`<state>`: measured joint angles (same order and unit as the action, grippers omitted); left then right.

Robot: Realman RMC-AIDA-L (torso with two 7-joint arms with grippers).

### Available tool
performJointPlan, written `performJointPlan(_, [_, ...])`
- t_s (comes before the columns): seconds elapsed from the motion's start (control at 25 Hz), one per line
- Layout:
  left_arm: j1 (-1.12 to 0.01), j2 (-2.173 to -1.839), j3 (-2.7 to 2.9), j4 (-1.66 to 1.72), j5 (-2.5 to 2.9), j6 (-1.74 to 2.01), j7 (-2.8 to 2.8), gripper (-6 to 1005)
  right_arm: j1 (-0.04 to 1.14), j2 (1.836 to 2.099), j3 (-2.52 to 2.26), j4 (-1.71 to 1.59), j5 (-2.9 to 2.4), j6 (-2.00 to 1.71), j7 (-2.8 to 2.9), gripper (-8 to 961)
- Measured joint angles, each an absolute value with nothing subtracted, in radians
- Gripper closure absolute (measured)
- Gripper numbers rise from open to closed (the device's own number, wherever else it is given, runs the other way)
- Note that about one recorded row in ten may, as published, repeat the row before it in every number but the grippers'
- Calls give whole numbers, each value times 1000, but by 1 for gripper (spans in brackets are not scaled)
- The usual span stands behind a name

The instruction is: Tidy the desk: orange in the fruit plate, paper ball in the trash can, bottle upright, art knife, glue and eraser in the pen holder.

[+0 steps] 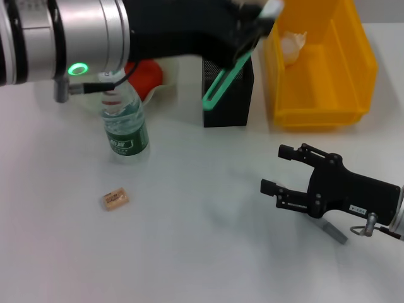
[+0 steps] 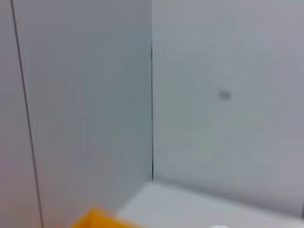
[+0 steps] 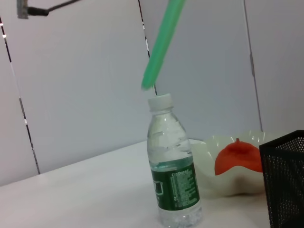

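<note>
My left gripper reaches across the top of the head view, shut on the green art knife. The knife hangs tilted over the black mesh pen holder and also shows in the air as the art knife. The bottle stands upright, also seen as the bottle. The orange lies in the white fruit plate. A paper ball sits in the yellow trash can. The tan eraser lies on the table. My right gripper rests open and holds nothing. Glue cannot be made out.
A small grey object lies on the table under the right arm. A corner of the yellow bin shows in the left wrist view, with grey wall panels behind. The pen holder stands beside the plate.
</note>
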<state>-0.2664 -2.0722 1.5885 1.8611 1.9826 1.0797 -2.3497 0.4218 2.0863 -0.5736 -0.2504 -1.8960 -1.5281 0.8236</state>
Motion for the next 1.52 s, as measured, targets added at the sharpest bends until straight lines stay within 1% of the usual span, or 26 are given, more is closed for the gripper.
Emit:
performJointPlan(0.08, [-256,-2072,1590,1841,1930,1048,-2294,817,423,2086,-574,-246,-1896,-1528,824,120])
performJointPlan(0.12, [-240,-2073,1598,1759,1778,982,-2144,817,423,2087,-574,-244,-1896,-1528,824,120])
performJointPlan(0.16, [-239,-2074,1602,1732,1734,967,-2093,816,423,2087,-574,-243,-1896,-1528,824,120])
performJointPlan(0.32, [-268,-2077,1620,1552,1496,902,-1864,815,424,2088,-574,-234,-1896,-1528,824,121])
performJointPlan(0.48, [-334,-2078,1629,1366,1288,868,-1658,815,423,2088,-574,-228,-1896,-1528,824,121])
performJointPlan(0.6, [-417,-2079,1634,1171,1100,860,-1455,814,422,2087,-574,-217,-1896,-1531,824,121])
performJointPlan(0.76, [-450,-2080,1646,1077,987,861,-1330,813,421,2087,-574,-213,-1896,-1532,824,121])
performJointPlan(0.84, [-485,-2080,1690,940,773,867,-1105,812,420,2087,-574,-210,-1896,-1532,824,121])
performJointPlan(0.92, [-489,-2080,1700,920,743,868,-1068,812,420,2087,-574,-208,-1896,-1532,824,121])
performJointPlan(1.16, [-532,-2080,1838,763,425,868,-687,810,424,2088,-574,-194,-1896,-1530,824,121])
performJointPlan(1.32, [-540,-2080,1870,734,350,868,-593,810,424,2088,-574,-193,-1896,-1530,825,121])
performJointPlan(1.52, [-580,-2080,1920,652,226,865,-503,808,425,2088,-574,-193,-1896,-1530,827,120])
